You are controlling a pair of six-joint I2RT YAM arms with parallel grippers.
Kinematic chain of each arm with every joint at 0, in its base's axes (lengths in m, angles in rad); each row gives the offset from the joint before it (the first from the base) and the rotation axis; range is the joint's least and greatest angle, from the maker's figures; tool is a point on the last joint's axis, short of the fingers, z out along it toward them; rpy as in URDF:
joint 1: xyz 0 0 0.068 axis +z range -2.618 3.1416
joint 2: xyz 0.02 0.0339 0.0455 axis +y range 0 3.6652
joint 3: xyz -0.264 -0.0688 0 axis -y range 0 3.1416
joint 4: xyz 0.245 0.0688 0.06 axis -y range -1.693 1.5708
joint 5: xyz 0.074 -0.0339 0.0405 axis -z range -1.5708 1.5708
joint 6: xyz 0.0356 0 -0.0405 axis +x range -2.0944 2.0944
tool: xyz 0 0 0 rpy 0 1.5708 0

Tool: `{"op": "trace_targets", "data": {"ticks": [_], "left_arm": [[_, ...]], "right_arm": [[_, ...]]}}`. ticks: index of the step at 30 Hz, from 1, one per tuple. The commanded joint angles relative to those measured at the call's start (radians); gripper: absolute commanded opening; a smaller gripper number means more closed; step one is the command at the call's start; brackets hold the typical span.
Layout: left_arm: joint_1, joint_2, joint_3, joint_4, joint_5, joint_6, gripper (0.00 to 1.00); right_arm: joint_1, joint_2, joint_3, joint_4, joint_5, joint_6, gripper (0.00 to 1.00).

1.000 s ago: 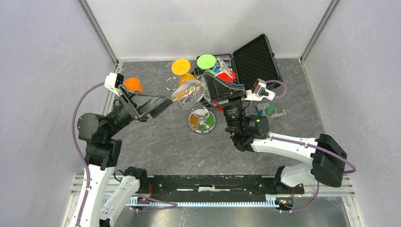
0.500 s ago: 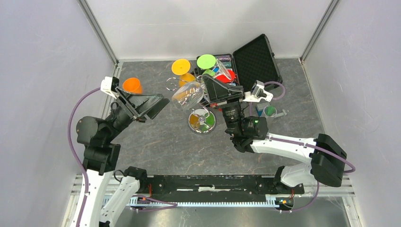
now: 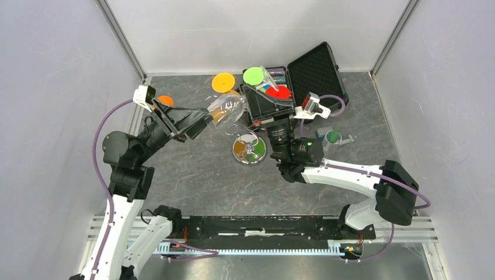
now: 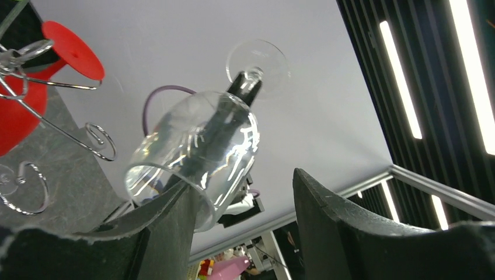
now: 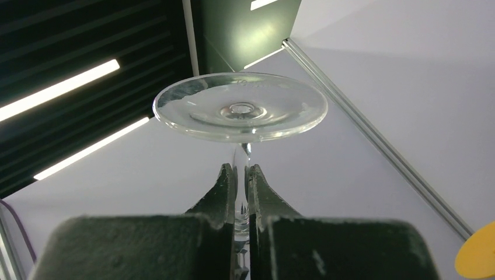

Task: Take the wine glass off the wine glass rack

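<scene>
Grey stone-patterned table point(image 3: 192, 175) under both arms. Black case point(image 3: 318, 70), lid up, lies beyond the right gripper point(image 5: 242, 175), off to its right.

The rack point(image 3: 249, 150) has its mirrored disc base between the two grippers, nearer the arm bases than either. In the left wrist view its curled wire arms sit to the left of the left gripper point(image 4: 242, 184). A red glass point(image 4: 32, 81) hangs upside down among them. In the top view an orange foot point(image 3: 223, 81) and a green foot point(image 3: 254, 76) show just beyond the grippers.

The wine glass point(image 4: 198, 151) is clear and tilted, bowl low and foot high, apart from the wire curls. It sits between the two grippers, above the table.

- **Right gripper:** the fingers point(image 5: 226, 186) point upward and are pinched tight on the stem just under the foot, which spreads directly above the fingertips. It is gripping the wine glass.
- **Left gripper:** the jaws are spread wide with nothing clamped. The bowl sits straight ahead, at the mouth of the gap and toward the left finger point(image 4: 169, 233). The rim overlaps that finger's tip, but I cannot tell whether they touch. The other finger stands well apart from the bowl.
</scene>
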Motion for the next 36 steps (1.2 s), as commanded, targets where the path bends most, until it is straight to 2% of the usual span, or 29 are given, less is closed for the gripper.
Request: {"op": "trace_targets", "data": {"ticks": [1,5,9,14,18,23,24,25,26,28,32,34,36], "left_arm": [[-0.040,0.022,-0.018,0.199,0.039,-0.093,0.61],[-0.114,0.040,-0.022,0.237,0.014,-0.095,0.53],[-0.167,0.051,-0.022,0.248,-0.030,-0.070,0.36],[-0.172,0.043,-0.031,0.269,-0.084,-0.039,0.15],[-0.172,0.026,-0.031,0.270,-0.132,0.019,0.03],[-0.172,0.025,-0.036,0.270,-0.158,0.085,0.03],[-0.172,0.023,-0.036,0.269,-0.160,0.093,0.15],[-0.172,0.021,-0.037,0.267,-0.164,0.103,0.31],[-0.171,0.018,-0.040,0.267,-0.173,0.112,0.38],[-0.172,0.004,-0.049,0.265,-0.195,0.143,0.45],[-0.172,-0.022,-0.063,0.262,-0.243,0.199,0.45],[-0.172,-0.019,-0.065,0.261,-0.248,0.209,0.37],[-0.171,-0.011,-0.067,0.261,-0.245,0.213,0.23]], "right_arm": [[0.003,0.027,0.061,0.391,-0.009,0.061,0.00],[0.003,0.038,0.067,0.385,-0.008,0.068,0.00],[0.003,0.036,0.061,0.385,-0.004,0.068,0.00],[0.003,0.021,0.039,0.386,0.001,0.068,0.00],[0.003,0.009,0.020,0.390,0.004,0.065,0.00],[0.003,0.000,0.011,0.392,0.008,0.057,0.00],[0.003,0.000,0.008,0.393,0.010,0.052,0.00],[0.003,-0.001,0.010,0.394,0.011,0.050,0.00],[0.003,-0.003,0.008,0.394,0.011,0.043,0.00],[0.004,-0.004,0.007,0.394,0.019,0.039,0.00],[0.003,-0.004,0.000,0.386,0.045,0.044,0.00],[0.003,-0.004,-0.005,0.377,0.059,0.048,0.00],[0.003,-0.004,-0.009,0.370,0.073,0.049,0.00]]}}
